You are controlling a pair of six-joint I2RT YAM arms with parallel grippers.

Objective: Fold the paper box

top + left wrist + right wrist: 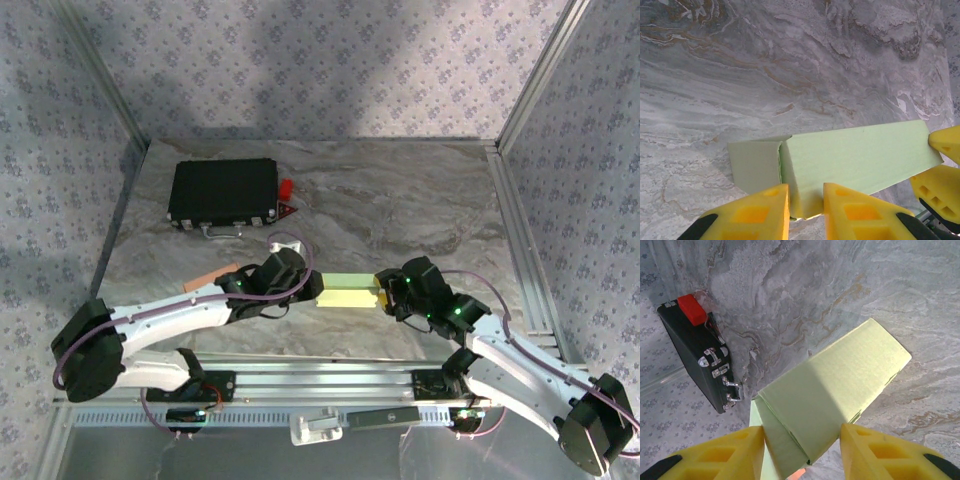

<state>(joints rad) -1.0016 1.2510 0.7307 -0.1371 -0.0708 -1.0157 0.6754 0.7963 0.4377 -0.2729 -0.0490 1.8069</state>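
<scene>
Marble table [400, 200] lies under both sets of fingers; a black case [222, 192] sits well beyond them. The green paper box [860, 157] spans between them: the left gripper [806, 192] clamps one end, the right gripper [802, 432] flanks the other, grip unclear

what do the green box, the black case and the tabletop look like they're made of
paper box: thin card or stiff paper, pale green and matte, judging by its sharp creases and thin flap edges.
black case: hard plastic or leatherette, I can't tell which; the surface is dark and smooth, with shiny metal latches.
tabletop: grey marble pattern with a faint sheen; it could be a printed sheet rather than stone.
</scene>
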